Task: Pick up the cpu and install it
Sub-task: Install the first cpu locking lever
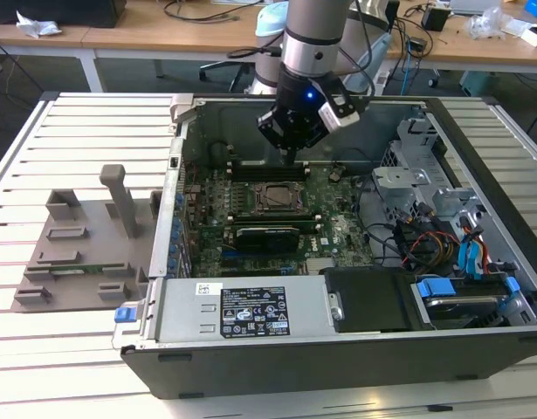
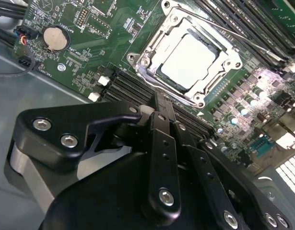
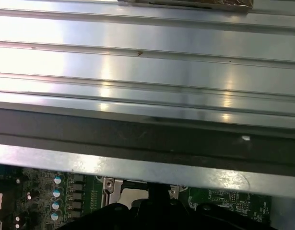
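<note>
One cpu [image 2: 189, 61], upper centre of the second wrist view, seated in its socket [image 2: 154, 40]; gripper [image 2: 159, 103] closed, empty; we judge snagging the unlatched frame possible.

The cpu [image 2: 189, 61] is a small flat square chip with a pale silvery top plate. In the second wrist view it lies flat and seated inside the socket's metal frame [image 2: 143, 61], which surrounds it on all sides, in the frame's middle.
</note>
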{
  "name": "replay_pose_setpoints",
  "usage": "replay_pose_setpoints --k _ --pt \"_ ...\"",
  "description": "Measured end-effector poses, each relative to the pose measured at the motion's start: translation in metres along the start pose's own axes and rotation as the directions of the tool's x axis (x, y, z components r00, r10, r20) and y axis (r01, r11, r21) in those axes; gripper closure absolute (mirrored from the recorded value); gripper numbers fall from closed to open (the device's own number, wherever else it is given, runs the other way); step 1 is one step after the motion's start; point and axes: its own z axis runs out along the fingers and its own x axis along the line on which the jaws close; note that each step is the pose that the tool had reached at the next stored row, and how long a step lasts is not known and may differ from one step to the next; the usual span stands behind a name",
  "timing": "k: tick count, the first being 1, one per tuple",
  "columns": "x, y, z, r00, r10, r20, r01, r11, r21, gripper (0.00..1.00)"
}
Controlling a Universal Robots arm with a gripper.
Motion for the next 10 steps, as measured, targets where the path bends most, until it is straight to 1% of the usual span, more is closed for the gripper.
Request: replay_pose_setpoints --k 2,7,8,10 --pt "0.0003 -0.0001 -0.0057 1.0 0.0 -0.0001 0.0 1.0 0.001 0.89" --pt "0.0008 -0.0002 -0.0163 1.0 0.0 -0.0002 0.0 1.0 0.0035 0.89" --pt "0.001 -0.0002 -0.0193 1.0 0.0 -0.0003 0.0 1.0 0.0043 0.89" --pt "0.0011 -0.0003 -0.0223 1.0 0.0 -0.0004 0.0 1.0 0.0045 0.89"
